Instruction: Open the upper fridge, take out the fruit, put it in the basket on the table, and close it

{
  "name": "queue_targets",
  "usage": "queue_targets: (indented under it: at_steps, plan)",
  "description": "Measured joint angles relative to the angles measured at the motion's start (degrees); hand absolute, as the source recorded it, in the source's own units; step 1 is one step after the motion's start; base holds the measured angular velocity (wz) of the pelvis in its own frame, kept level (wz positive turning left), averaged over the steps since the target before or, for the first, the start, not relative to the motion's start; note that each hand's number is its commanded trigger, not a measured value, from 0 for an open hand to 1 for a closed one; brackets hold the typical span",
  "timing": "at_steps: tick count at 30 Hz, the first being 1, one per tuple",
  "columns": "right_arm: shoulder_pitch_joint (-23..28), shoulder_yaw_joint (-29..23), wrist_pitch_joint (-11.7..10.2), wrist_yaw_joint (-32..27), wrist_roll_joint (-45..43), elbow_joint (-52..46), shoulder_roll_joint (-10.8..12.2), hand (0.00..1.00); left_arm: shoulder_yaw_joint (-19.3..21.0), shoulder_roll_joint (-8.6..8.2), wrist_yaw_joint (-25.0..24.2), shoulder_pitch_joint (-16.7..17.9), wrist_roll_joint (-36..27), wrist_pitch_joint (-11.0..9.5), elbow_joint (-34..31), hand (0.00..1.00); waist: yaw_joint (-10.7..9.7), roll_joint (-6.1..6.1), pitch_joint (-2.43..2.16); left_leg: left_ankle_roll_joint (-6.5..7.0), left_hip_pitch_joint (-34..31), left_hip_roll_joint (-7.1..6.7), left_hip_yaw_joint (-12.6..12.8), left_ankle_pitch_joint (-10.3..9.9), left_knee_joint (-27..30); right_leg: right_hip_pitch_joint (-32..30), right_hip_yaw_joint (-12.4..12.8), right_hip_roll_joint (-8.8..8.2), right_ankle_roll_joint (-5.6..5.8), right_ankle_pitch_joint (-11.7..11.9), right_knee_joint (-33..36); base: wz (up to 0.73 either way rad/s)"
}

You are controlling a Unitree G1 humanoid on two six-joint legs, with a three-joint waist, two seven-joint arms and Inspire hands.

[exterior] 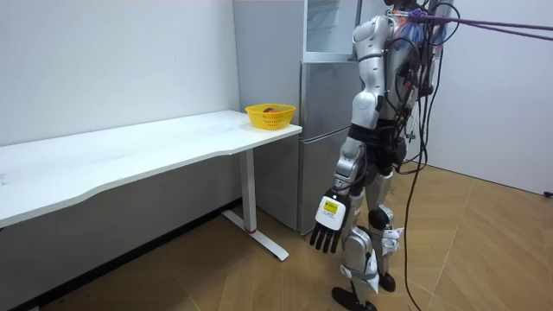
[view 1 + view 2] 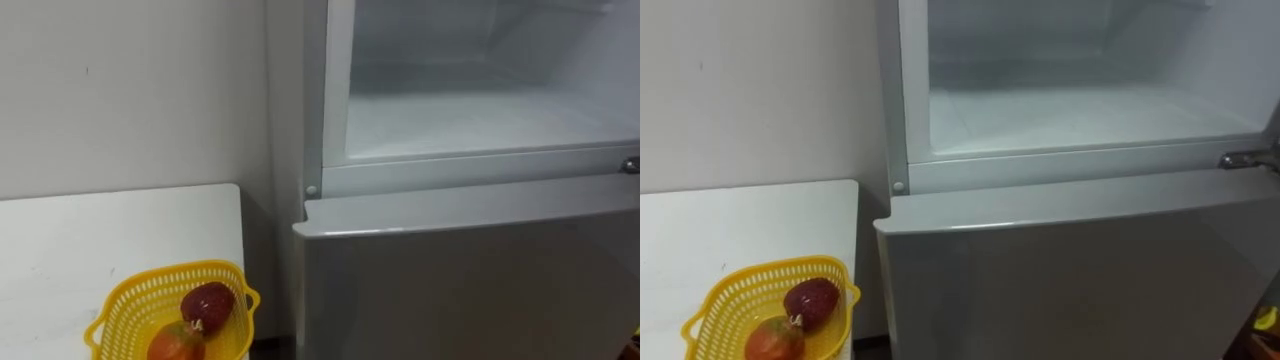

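The fridge's upper compartment (image 2: 470, 110) stands open in front of me, and its white floor and walls look bare. Below it the grey lower door (image 2: 470, 280) is closed. In the room view I stand close to the fridge (image 1: 324, 130), facing it. My left hand (image 1: 327, 226) hangs low by my thigh with relaxed, straight fingers and holds nothing.
A white table (image 2: 100, 240) stands to my left against the wall, its corner next to the fridge. On that corner sits a yellow basket (image 2: 130, 310) with a dark red fruit (image 2: 207, 303) and an orange-red fruit (image 2: 177, 343). A metal hinge (image 2: 1240, 158) sticks out at the compartment's right edge.
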Motion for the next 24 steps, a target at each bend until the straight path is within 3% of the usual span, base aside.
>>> queue_targets:
  at_steps: [8,12,17,21,24]
  plan:
    - [0.0,5.5,-0.1,0.5,-6.3,-2.7,-0.1,0.00,-0.6,0.01,-1.3,-0.3,0.6,-0.3,0.9,0.00,1.3,-0.16,0.03,0.00,0.2,0.09,0.0,0.0,0.1,0.0,0.0,0.05,0.01,0.1,0.2,0.00]
    - [-0.2,6.7,-0.5,2.9,-12.6,-3.5,-1.6,0.00,-0.6,0.02,-2.3,-0.7,0.7,-0.5,1.2,0.00,1.9,-0.18,0.03,0.01,0.0,0.16,-0.2,0.0,0.3,0.1,-0.3,0.08,-0.07,0.3,0.2,0.03]
    - [-0.3,9.6,-0.6,7.1,-22.8,-4.6,-1.8,0.00,-1.0,0.03,-3.2,-0.8,1.9,-0.6,1.4,0.00,2.0,-0.12,0.06,0.00,-0.1,0.15,-0.5,0.0,0.2,0.1,-0.6,0.09,-0.11,0.3,0.1,0.01]
    - [-0.3,11.7,0.6,12.0,-33.3,-6.7,-1.9,0.00,-1.0,0.01,-4.0,-1.1,2.4,-0.4,1.8,0.00,2.9,-0.73,0.07,0.00,-0.2,0.13,-0.7,0.0,0.1,0.0,-0.6,0.08,-0.11,0.3,0.1,-0.01]
    - [-0.3,13.9,1.9,15.1,-38.9,-6.8,-3.6,0.00,-1.0,0.13,-4.2,-1.8,3.0,-0.1,1.8,0.00,4.1,-1.50,0.08,-0.01,-0.4,0.11,-0.8,0.0,0.2,0.0,-0.9,0.04,-0.12,0.3,-0.2,0.04]
